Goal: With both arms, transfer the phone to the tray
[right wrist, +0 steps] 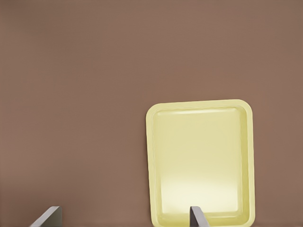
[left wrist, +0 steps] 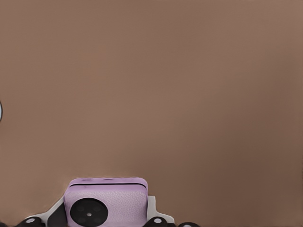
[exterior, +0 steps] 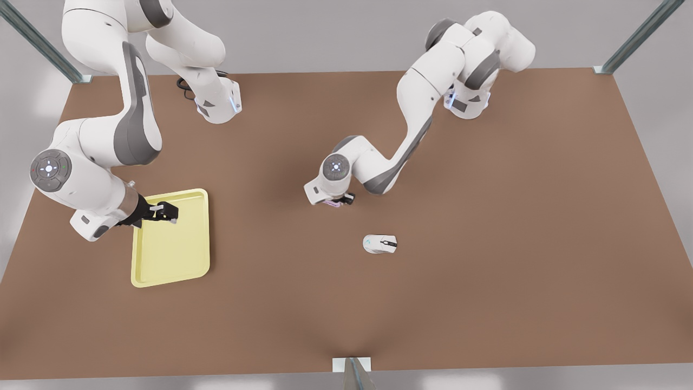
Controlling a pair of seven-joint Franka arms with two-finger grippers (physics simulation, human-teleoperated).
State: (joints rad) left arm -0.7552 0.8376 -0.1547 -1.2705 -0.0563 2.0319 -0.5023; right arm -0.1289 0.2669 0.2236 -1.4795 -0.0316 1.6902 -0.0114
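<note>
While the phone (left wrist: 106,202) sits clamped in my left end effector (exterior: 340,201), its lilac body with the round black lens circle shows between the two fingers in my left wrist view, and in the front view only a sliver of pink peeks out beneath that same end effector, low over the middle of the brown tabletop (exterior: 487,216). Just beyond my left end effector, toward the front view's lower right, lies a white computer mouse (exterior: 380,244), near it but apart from it. My right end effector (exterior: 169,213) hangs well apart from the phone, at the front view's left, above the far end of the pale yellow tray (exterior: 172,271); its fingers (right wrist: 198,218) stand spread wide with nothing between them, one of them showing over the tray's rim in my right wrist view and the other over bare tabletop beside it. The tray (right wrist: 201,161) lies flat on the tabletop, its raised rim whole and its floor bare, directly under and ahead of my right end effector.
</note>
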